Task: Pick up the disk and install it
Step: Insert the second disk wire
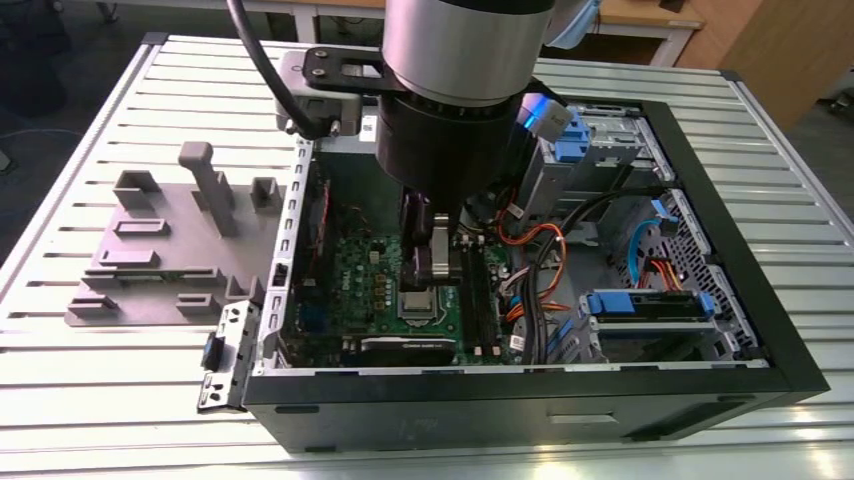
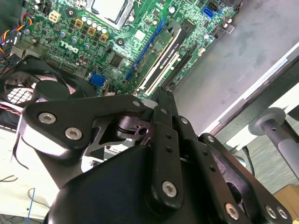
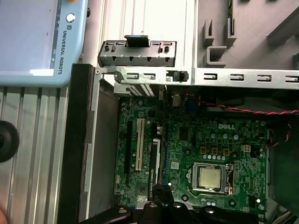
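arm vertical, wrist pointing straight down in the exterior view. gripper hangs low below the wrist, dark linkage visible. in the second wrist view the gripper fingers are drawn together to a narrow tip, nothing held between them.

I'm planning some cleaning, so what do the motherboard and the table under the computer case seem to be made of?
The motherboard looks like green laminate circuit board, semi-gloss, studded with soldered parts. The table looks like bare aluminium: pale, ribbed slats with a soft metallic sheen, though painted steel can't be ruled out.
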### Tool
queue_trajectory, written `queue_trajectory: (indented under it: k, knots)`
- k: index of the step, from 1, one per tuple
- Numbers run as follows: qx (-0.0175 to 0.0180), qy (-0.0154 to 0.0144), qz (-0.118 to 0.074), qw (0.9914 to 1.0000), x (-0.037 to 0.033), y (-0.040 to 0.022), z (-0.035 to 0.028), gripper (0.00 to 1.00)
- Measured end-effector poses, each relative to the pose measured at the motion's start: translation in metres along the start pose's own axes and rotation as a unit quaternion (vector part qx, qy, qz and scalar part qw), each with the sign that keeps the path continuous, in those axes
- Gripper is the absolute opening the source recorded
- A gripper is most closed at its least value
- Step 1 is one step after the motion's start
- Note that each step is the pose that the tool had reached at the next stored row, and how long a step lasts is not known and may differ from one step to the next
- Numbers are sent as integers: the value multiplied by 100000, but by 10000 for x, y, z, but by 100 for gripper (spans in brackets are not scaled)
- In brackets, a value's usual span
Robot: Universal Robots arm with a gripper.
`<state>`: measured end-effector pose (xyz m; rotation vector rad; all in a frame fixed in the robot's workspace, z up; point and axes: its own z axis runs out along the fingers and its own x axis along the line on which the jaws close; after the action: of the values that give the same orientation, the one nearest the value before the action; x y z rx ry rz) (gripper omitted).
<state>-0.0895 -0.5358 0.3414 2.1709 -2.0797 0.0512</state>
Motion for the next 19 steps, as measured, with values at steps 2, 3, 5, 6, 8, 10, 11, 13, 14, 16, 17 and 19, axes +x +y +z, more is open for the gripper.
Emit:
queue_trajectory:
  k: [2,3,5,6,8,10,11,13,14,16,17,19]
  knots:
    - [1,-2,0,100000,0,0,-1,11]
    - [1,-3,-1,100000,0,0,-1,11]
    - [0,5,-5,100000,1,-5,-2,11]
    - [-3,6,-6,100000,1,-15,-3,11]
    - [-2,3,-3,100000,2,-37,-4,11]
    - [0,-1,-3,100000,3,-54,-5,11]
    - [1,0,-1,100000,3,-63,-5,11]
    - [-1,-1,-1,100000,4,-76,-6,11]
    - [0,-1,-2,100000,4,-84,-7,11]
    - [0,1,1,100000,5,-102,-8,11]
    - [0,0,-1,100000,5,-114,-9,11]
    - [1,-1,2,100000,7,-135,-10,11]
